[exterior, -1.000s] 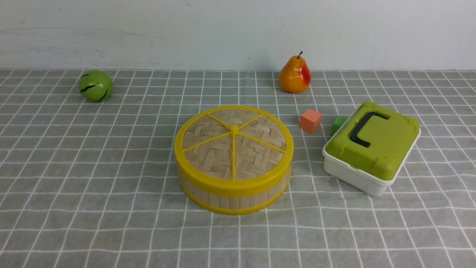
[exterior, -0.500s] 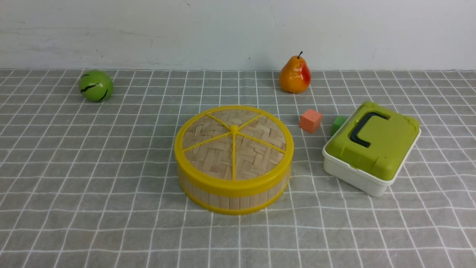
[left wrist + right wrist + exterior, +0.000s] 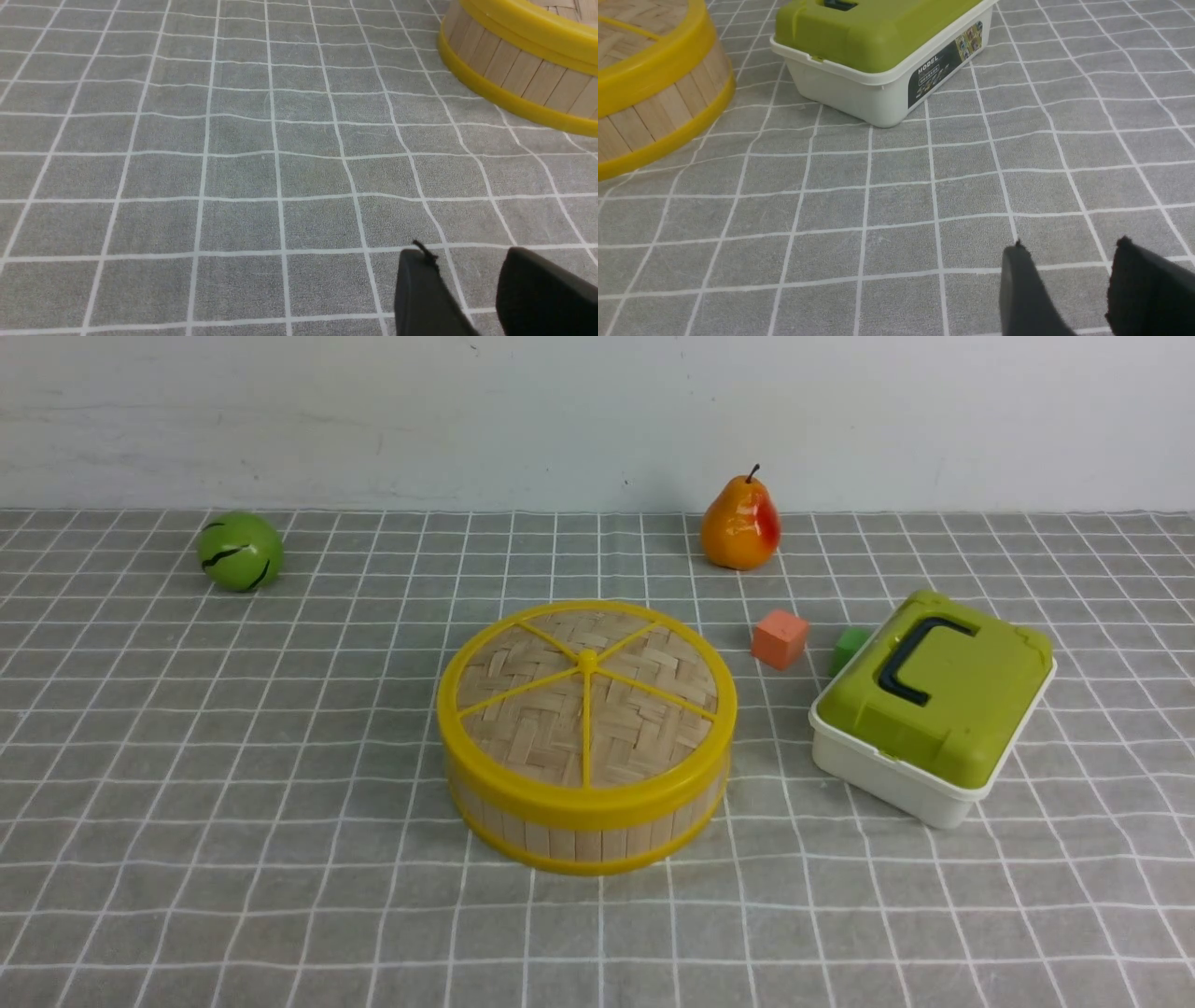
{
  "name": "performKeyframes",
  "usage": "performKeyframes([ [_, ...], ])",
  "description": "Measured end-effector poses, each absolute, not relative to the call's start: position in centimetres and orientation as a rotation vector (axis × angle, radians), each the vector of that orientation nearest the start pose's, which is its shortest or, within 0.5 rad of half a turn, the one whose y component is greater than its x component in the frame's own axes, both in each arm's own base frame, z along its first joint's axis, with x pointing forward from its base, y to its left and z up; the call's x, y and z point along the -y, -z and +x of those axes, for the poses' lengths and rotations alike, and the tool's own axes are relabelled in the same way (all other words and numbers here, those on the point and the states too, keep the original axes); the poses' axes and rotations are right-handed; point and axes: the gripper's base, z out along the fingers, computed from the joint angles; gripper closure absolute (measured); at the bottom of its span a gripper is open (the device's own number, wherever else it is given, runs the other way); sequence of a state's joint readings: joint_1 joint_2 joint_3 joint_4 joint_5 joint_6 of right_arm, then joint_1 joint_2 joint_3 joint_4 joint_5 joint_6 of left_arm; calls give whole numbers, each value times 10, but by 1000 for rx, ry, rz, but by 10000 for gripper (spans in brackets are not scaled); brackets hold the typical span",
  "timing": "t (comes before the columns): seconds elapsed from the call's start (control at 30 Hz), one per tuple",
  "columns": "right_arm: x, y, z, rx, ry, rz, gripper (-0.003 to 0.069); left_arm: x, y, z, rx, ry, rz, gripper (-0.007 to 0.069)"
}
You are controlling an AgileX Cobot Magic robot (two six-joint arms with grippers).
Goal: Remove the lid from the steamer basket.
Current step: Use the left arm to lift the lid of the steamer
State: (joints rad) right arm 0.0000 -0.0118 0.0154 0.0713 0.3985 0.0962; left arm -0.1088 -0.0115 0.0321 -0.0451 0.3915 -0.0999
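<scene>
The lid (image 3: 587,695), woven pale bamboo with a yellow rim and spokes, sits flat on the steamer basket (image 3: 583,835) at the middle of the checked cloth. Neither arm shows in the front view. In the left wrist view my left gripper (image 3: 467,261) is open and empty above bare cloth, apart from the basket (image 3: 518,74). In the right wrist view my right gripper (image 3: 1069,256) is open and empty above bare cloth. The basket (image 3: 654,112) with its lid (image 3: 630,28) lies far off to one side there.
A white box with a green lid (image 3: 934,705) stands right of the basket and shows in the right wrist view (image 3: 878,56). An orange cube (image 3: 780,638), a green cube (image 3: 848,646), a pear (image 3: 741,527) and a green ball (image 3: 240,552) lie farther back.
</scene>
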Motion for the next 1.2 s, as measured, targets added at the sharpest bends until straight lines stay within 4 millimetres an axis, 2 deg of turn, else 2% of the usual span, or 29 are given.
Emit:
performKeyframes([
  [0.1,-3,-173,52,-1882,-137,134,418,7,-170,52,-1879,187,-19,386],
  [0.3,-3,-173,52,-1882,-137,134,418,7,-187,56,-1680,196,-23,386],
  [0.57,-3,-173,52,-1882,-137,134,418,4,-229,51,-1208,213,-31,386],
  [0.67,-3,-173,52,-1882,-137,134,418,4,-238,47,-1109,271,-69,386],
  [0.7,-3,-173,52,-1882,-137,134,418,2,-243,45,-1042,380,-141,386],
  [0.73,-3,-173,52,-1882,-137,134,418,2,-243,44,-1034,381,-141,386],
  [0.77,-3,-173,52,-1882,-137,134,418,0,-248,41,-965,482,-207,386],
  [0.87,-3,-173,52,-1882,-137,134,418,-2,-262,37,-898,573,-258,386],
  [0.97,-3,-173,52,-1882,-137,134,418,-2,-308,24,-876,563,-232,421],
  [1.07,-3,-173,52,-1882,-137,134,418,0,-365,20,-971,477,-176,508],
  [1.13,-3,-173,52,-1882,-137,134,418,3,-397,34,-1098,410,-138,579],
  [1.17,-3,-173,52,-1882,-137,134,418,4,-397,38,-1112,404,-136,579],
  [1.2,-3,-173,52,-1882,-137,134,418,5,-408,45,-1162,384,-123,609],
])
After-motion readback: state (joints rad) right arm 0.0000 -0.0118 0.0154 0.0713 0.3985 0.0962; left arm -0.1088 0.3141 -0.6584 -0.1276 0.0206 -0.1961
